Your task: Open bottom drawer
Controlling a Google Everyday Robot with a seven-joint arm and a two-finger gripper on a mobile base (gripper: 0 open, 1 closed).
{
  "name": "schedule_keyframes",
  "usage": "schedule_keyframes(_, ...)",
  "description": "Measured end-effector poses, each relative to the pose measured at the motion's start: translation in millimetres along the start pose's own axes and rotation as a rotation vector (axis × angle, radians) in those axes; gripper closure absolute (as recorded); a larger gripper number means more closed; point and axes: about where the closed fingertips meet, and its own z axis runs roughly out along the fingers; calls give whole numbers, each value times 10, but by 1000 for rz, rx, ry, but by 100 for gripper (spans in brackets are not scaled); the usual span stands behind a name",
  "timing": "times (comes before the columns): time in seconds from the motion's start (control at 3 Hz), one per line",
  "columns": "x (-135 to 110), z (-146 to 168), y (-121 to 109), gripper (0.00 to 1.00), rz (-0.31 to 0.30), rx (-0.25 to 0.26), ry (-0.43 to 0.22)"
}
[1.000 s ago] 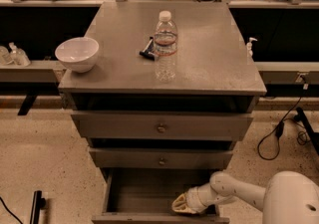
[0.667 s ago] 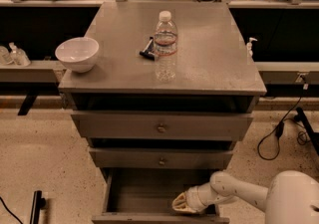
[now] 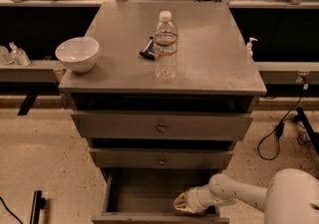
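Robotics lab or test bay, speckled hard floor (image 3: pixel 40 158), loose black cables (image 3: pixel 278 129) trailing across it, long bench rails (image 3: pixel 284 67) behind grey cabinet (image 3: pixel 214 54), white robot arm (image 3: pixel 239 193), gripper (image 3: pixel 185 203) inside pulled-out bottom drawer (image 3: pixel 144 188).

Cabinet (image 3: pixel 209 58): matt grey top, lightly scuffed.
Drawer knobs (image 3: pixel 161 128), 2 visible: dull metal.
Bottom drawer (image 3: pixel 139 188): matt grey inside.
Bowl (image 3: pixel 77 54): glossy white.
Bottle (image 3: pixel 165 49): clear plastic, white cap.
Gripper (image 3: pixel 187 202), inside the bottom drawer at right front: pale, smooth.
Arm (image 3: pixel 239 193): smooth white casing.
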Motion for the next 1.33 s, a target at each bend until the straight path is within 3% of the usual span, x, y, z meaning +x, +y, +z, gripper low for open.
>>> schedule_keyframes(0.67,86,109,32,100,11,-16,30)
schedule_keyframes(1.33,333,436,144,100,40,-72,55)
